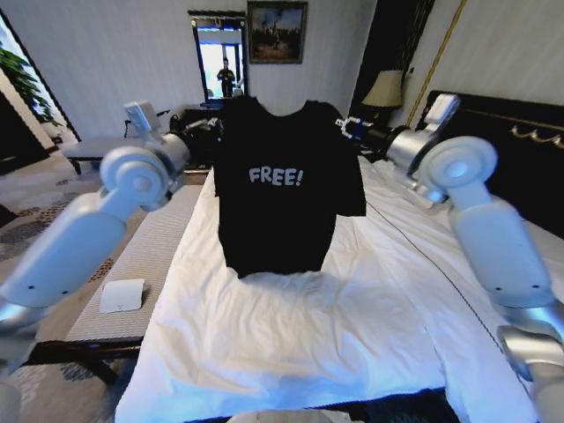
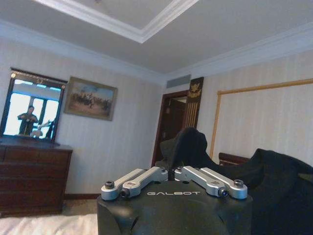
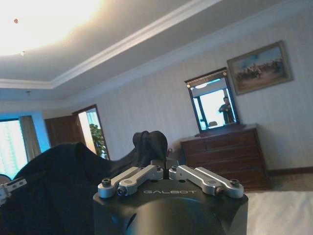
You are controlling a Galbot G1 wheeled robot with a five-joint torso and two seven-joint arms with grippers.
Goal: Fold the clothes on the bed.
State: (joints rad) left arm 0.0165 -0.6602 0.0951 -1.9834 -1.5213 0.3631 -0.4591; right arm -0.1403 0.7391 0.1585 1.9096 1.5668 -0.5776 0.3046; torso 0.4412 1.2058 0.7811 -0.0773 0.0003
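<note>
Item: my black short-sleeved T-shirt (image 1: pixel 284 189), white "FREE!" across the chest. State: unfolded, hanging upright, front toward me, held up at both shoulders, hem touching the sheet. Location: above my bed (image 1: pixel 370 335), white sheets, dark headboard at right.

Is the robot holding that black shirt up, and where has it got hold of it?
Yes. Both grippers hold the black T-shirt by its shoulders, the left gripper on one, the right gripper on the other; it hangs above the bed.
</note>
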